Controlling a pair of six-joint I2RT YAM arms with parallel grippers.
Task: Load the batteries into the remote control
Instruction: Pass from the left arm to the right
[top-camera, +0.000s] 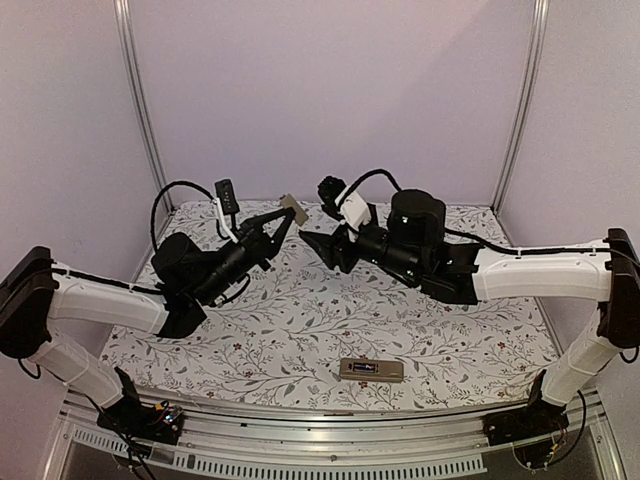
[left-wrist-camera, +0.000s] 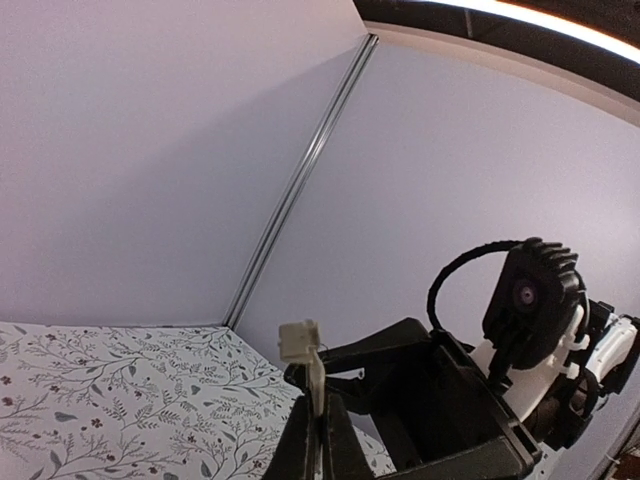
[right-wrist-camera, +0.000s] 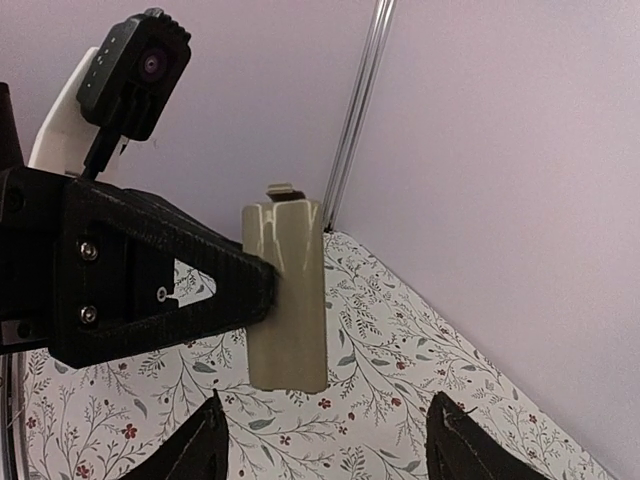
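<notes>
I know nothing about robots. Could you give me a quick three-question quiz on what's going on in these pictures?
1. True or false: the left gripper is shut on a beige cover, holding it up off the table.
2. The right gripper is: A) open and holding nothing, B) shut on the cover, C) out of sight.
3. Fill in: the remote lies at the table's ____ edge, between the arms' bases.

Key: 1 true; 2 A; 3 near.
</notes>
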